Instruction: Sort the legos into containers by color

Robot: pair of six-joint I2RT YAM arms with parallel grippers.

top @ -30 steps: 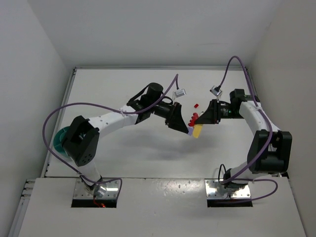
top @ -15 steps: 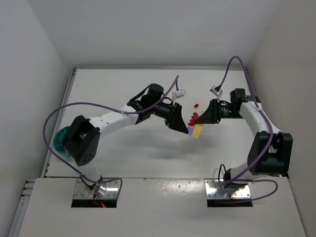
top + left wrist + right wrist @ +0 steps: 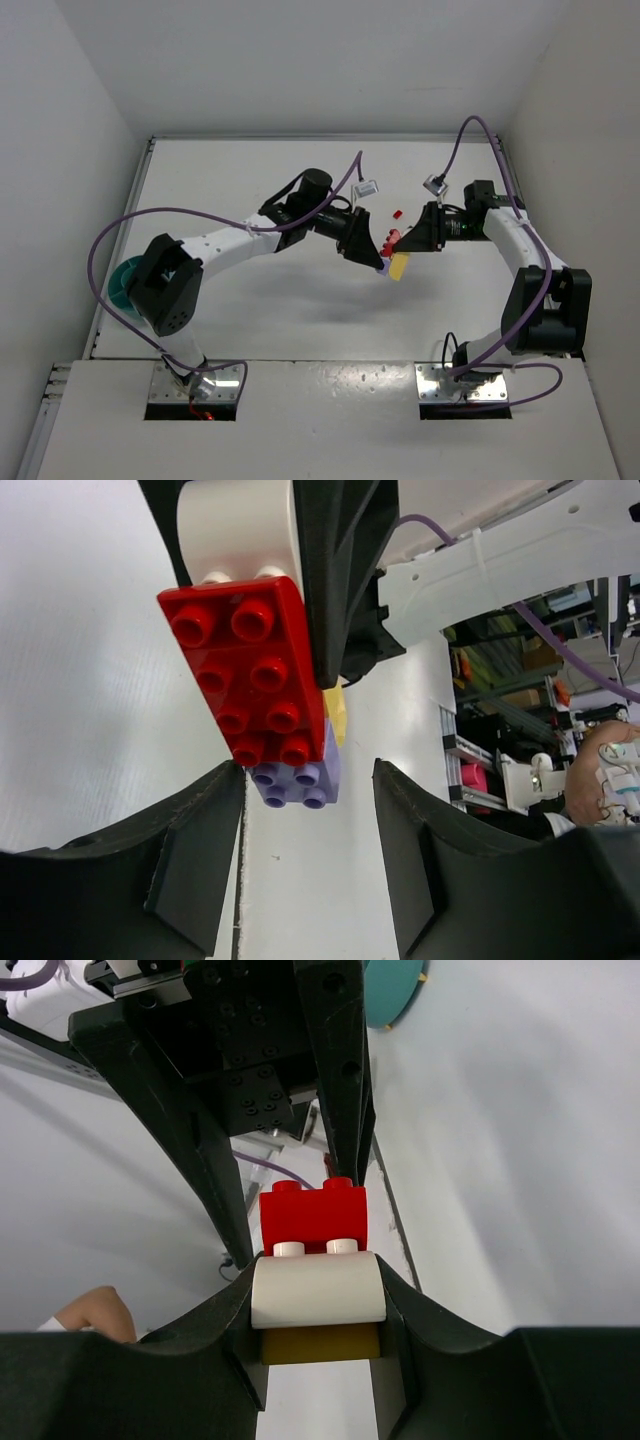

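My right gripper (image 3: pixel 402 244) is shut on a white rounded brick (image 3: pixel 318 1290) in a joined lego stack held above the table. The stack also has a red brick (image 3: pixel 312 1218), a yellow brick (image 3: pixel 320 1345) and a purple brick (image 3: pixel 300 775). In the left wrist view the red brick (image 3: pixel 250 670) sits above the purple one. My left gripper (image 3: pixel 308 860) is open, its jaws wide on either side of the purple end and not touching it. In the top view my left gripper (image 3: pixel 376 260) meets the stack (image 3: pixel 399 266) at table centre. The teal bowl (image 3: pixel 122 285) sits far left.
A loose small red brick (image 3: pixel 397 213) lies on the white table (image 3: pixel 300 320) just behind the grippers. Grey walls close in the table on the left, back and right. The teal bowl also shows in the right wrist view (image 3: pixel 395 990), behind the left arm.
My left gripper has edged slightly right, closer to the stack. The right arm and the stack have stayed put.
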